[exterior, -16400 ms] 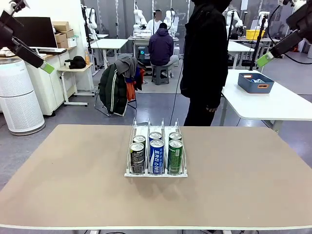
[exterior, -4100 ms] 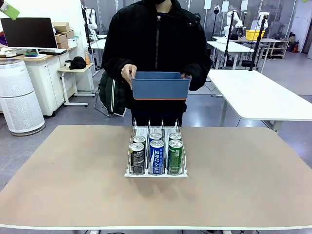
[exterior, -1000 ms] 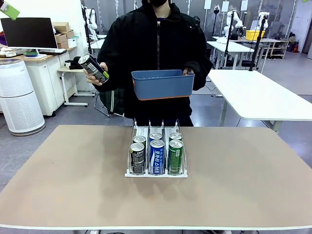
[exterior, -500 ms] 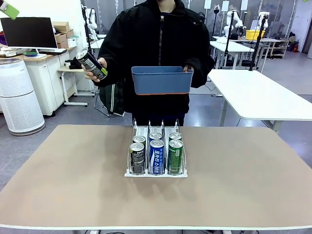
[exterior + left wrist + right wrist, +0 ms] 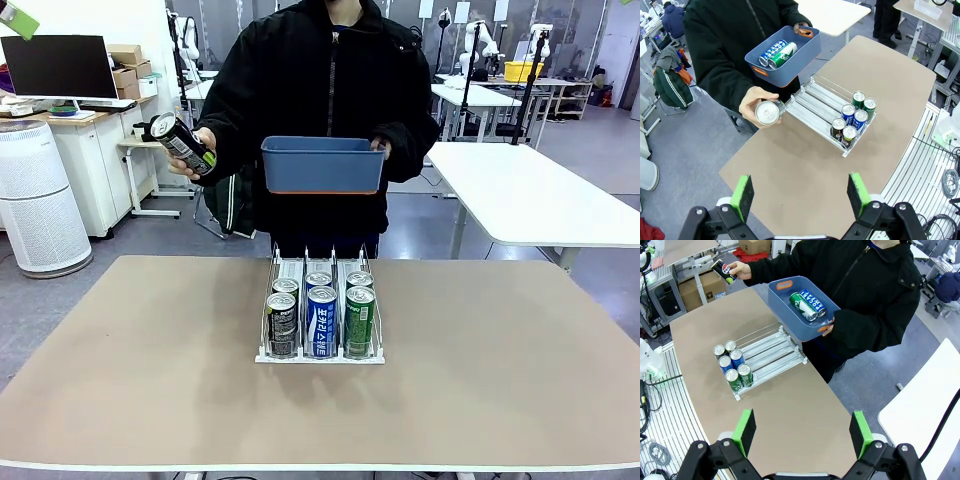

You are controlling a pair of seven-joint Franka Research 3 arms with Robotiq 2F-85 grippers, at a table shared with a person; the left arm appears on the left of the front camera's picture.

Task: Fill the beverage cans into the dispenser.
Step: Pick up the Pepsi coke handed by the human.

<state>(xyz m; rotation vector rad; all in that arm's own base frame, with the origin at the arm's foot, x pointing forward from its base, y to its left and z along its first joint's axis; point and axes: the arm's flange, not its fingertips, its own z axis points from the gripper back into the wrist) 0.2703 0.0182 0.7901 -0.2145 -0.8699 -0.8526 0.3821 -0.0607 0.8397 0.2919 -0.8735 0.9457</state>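
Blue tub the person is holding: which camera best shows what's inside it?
Right wrist view: it looks down into the blue tub, showing a green can and a blue can lying side by side. Left wrist view shows them too, smaller. From the front, the tub's wall hides them.

dispenser (image 5: 291, 269): mid-table | six cans (image 5: 322, 322): upright, front | black can (image 5: 186, 143): tilted, held aloft

**ITEM COUNT**

Dispenser (image 5: 320, 357): one, with three lanes. Each lane carries two cans, six in all: two black cans (image 5: 282, 325), two blue cans (image 5: 322, 322), two green cans (image 5: 359, 320).

Tub (image 5: 322, 170): one, containing two cans: one green can (image 5: 802, 306) and one blue-and-white can (image 5: 813, 303).

One further black can (image 5: 185, 143) is in the person's hand (image 5: 186, 167).

Cans in total: nine.
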